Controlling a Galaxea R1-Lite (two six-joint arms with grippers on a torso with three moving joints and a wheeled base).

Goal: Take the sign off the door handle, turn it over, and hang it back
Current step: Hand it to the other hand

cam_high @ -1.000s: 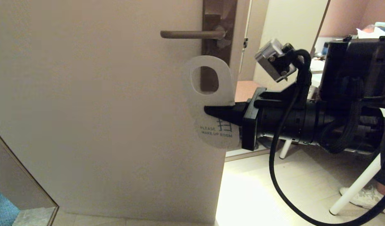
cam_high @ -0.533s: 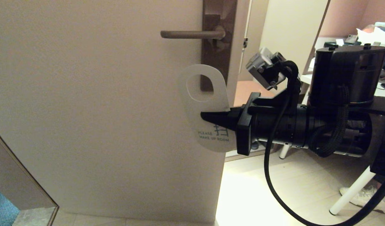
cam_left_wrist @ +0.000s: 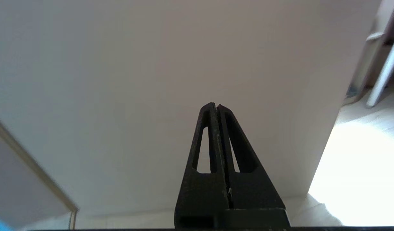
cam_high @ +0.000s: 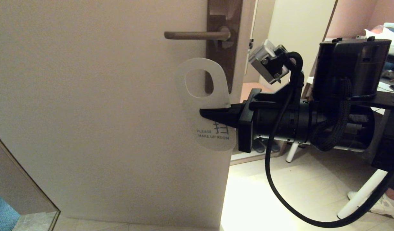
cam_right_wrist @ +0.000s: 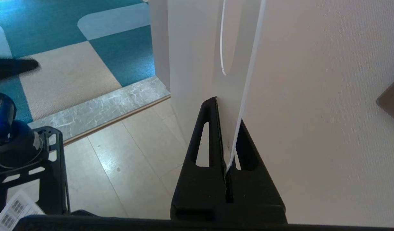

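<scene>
The sign shows its pale grey "PLEASE MAKE UP ROOM" face in the head view. It hangs upright in front of the door, off the door handle and just below it, with its round hole at the top. My right gripper reaches in from the right and is shut on the sign's middle. In the right wrist view the sign shows edge-on between the shut fingers of the right gripper. My left gripper is shut and empty, low down and facing the door. It is out of the head view.
The pale door fills the left. The handle's dark backplate sits by the door's right edge. Beyond the edge is an open doorway with shoes on the floor, a white table leg and a person's foot.
My right gripper has carried the sign to the left along the door, dipping a little and rising again. The sign stays below the handle.
</scene>
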